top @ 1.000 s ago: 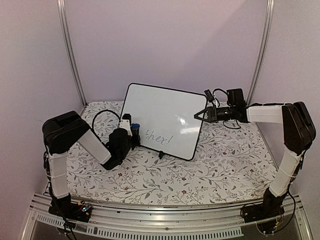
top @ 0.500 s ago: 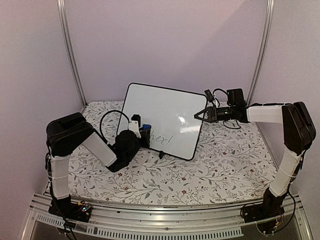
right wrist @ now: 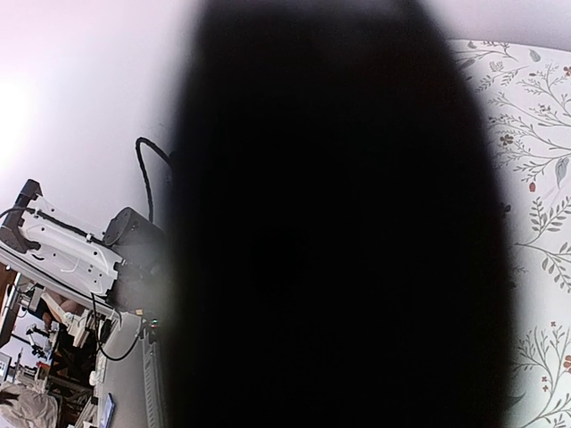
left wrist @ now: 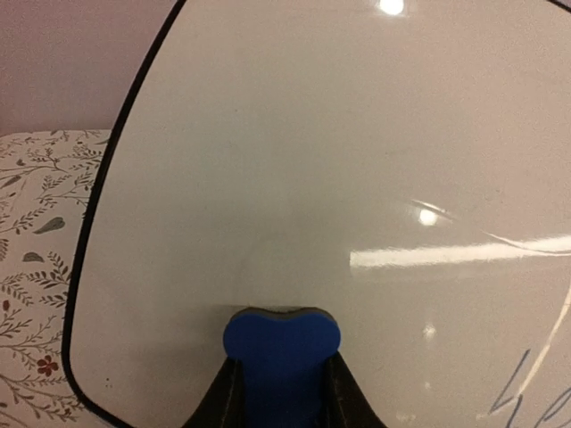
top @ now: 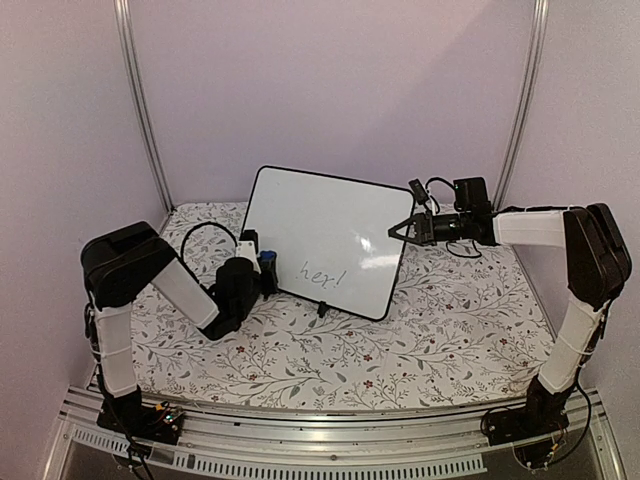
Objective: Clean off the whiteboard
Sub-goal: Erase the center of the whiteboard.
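Whiteboard: the whiteboard (top: 325, 235) stands propped up and leaning back, mid-table toward the far side, on the floral table (top: 450, 330).
Progress: most of the surface looks clean. I'd call it well along, not finished.
Left to do: grey writing (top: 322, 274) sits low on the board, right of the eraser, and looks like "her!"
Eraser: the blue eraser (left wrist: 281, 339) is pressed flat on the board's lower left.
Left gripper: the left gripper (left wrist: 282, 392) is clamped on the eraser.
Right gripper: the right gripper (top: 393, 231) has its jaws together, tips at the board's right edge. Touching or just beside, can't tell, and its own camera is blacked out.
Count: one board, one eraser, one bit of writing, two grippers.
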Controlling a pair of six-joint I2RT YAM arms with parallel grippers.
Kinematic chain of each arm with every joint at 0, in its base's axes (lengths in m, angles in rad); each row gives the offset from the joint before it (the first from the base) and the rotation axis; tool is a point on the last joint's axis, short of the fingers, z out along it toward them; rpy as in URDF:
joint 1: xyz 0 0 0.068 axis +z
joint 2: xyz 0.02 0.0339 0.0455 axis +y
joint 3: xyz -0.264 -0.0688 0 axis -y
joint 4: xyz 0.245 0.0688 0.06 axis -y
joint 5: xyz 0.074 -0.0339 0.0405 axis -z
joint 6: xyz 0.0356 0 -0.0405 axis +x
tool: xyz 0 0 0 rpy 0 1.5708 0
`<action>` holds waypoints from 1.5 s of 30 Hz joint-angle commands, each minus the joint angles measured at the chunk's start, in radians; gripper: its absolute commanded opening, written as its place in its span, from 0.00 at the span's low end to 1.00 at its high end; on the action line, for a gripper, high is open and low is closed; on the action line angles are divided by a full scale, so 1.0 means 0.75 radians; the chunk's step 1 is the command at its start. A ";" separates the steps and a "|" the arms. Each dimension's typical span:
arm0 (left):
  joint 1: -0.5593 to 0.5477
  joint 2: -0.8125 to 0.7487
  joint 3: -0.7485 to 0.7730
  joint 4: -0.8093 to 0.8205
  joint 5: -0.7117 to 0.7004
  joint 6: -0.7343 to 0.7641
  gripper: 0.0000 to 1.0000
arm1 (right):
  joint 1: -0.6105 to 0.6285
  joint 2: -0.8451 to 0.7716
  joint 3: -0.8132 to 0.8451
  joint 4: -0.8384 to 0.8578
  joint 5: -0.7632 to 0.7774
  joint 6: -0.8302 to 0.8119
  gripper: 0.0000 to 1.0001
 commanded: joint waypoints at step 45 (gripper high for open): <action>-0.244 0.207 0.226 -0.126 0.103 0.086 0.00 | 0.071 0.068 -0.055 -0.242 -0.097 -0.042 0.01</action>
